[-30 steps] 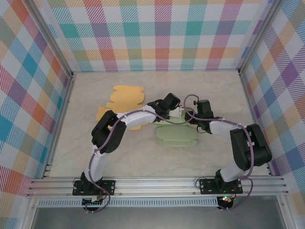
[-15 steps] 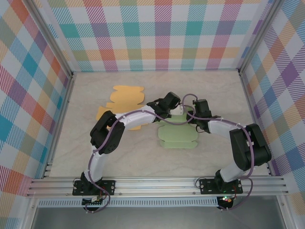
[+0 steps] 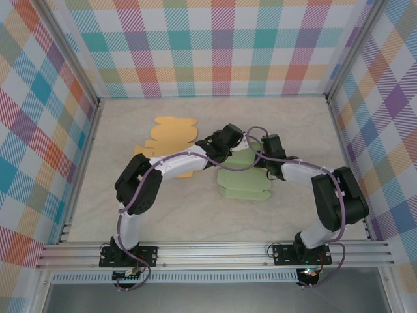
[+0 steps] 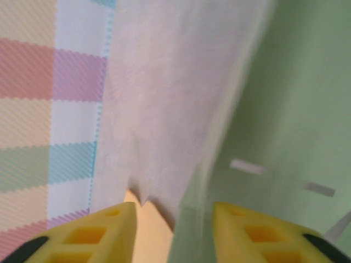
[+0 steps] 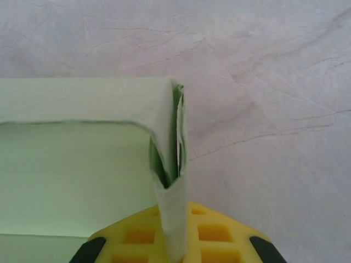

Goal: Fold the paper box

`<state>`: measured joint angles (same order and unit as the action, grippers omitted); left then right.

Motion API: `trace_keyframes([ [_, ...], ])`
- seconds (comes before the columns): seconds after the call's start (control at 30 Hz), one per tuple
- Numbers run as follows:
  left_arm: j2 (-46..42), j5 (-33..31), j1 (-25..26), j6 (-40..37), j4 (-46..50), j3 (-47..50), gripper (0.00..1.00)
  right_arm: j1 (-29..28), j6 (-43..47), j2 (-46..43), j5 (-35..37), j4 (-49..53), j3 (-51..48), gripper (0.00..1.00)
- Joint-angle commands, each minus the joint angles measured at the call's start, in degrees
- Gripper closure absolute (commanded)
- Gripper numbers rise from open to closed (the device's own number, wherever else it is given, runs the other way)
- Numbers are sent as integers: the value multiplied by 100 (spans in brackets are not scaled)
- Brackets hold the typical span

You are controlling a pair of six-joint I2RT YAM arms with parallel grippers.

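Note:
The paper box is a pale green cut sheet [image 3: 244,181], partly folded, lying mid-table. My left gripper [image 3: 236,145] hovers at its far left corner. In the left wrist view its jaws [image 4: 173,222] stand open, and a raised green edge [image 4: 192,219] runs up between them without being pinched. My right gripper [image 3: 259,158] sits at the sheet's far right corner. Seen from the right wrist, its yellow fingers [image 5: 219,233] are shut on a folded green flap [image 5: 174,208] standing upright from the sheet [image 5: 71,148].
A flat orange cut sheet [image 3: 171,138] lies to the left of the green one, partly under my left arm, and its corner [image 4: 145,233] shows between the left fingers. Plaid walls enclose the table on three sides.
My left gripper has opened and let go of the green sheet. My right gripper has closed on the flap. The green sheet has shifted slightly away from the arm bases.

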<state>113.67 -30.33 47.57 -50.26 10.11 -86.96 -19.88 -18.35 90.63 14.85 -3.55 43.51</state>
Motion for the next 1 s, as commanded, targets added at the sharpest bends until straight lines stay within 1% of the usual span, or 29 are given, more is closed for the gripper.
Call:
trace_keyframes([
  [0.0, -862, -349, -4, 969, -286, 303, 51, -16, 33, -226, 159, -126, -283, 100],
  [0.03, -1069, -392, -3, 1233, -261, 431, 47, -16, 46, -268, 142, -172, -311, 100],
  [0.1, -1538, -443, -2, 1764, -257, 733, 45, -16, 70, -315, 132, -207, -325, 100],
  [0.17, -2146, -523, 5, 2461, -384, 1175, 39, -22, 109, -372, 122, -240, -321, 100],
  [0.27, -3143, -653, -10, 3573, -536, 1849, 21, -25, 141, -519, 147, -297, -351, 100],
  [0.37, -4205, -655, -66, 4791, -793, 2651, 1, -25, 187, -746, 193, -322, -322, 100],
  [0.43, -4810, -645, -148, 5447, -922, 3128, 0, -29, 236, -873, 199, -268, -271, 100],
  [0.5, -5247, -796, -239, 6060, -786, 3394, 0, -23, 407, -1003, 130, -124, -157, 100],
  [0.53, -5401, -923, -266, 6379, -670, 3487, 0, -25, 479, -1051, 164, -36, -114, 100],
  [0.6, -5542, -938, -342, 6783, -484, 3569, 0, -25, 679, -1179, 223, 89, -86, 100],
  [0.7, -5416, -943, -445, 7349, -158, 3505, 0, -18, 871, -1450, 329, 14, -225, 100],
  [0.8, -5100, -760, -494, 7698, 145, 3308, 0, -15, 1064, -1712, 264, -449, -569, 100],
  [0.9, -4809, -331, -505, 7768, -1, 3246, 0, -8, 1205, -2018, 251, -1021, -1041, 100],
  [0.97, -4608, 70, -503, 7800, -235, 3247, 0, 3, 1253, -2219, 123, -1331, -1311, 100],
])
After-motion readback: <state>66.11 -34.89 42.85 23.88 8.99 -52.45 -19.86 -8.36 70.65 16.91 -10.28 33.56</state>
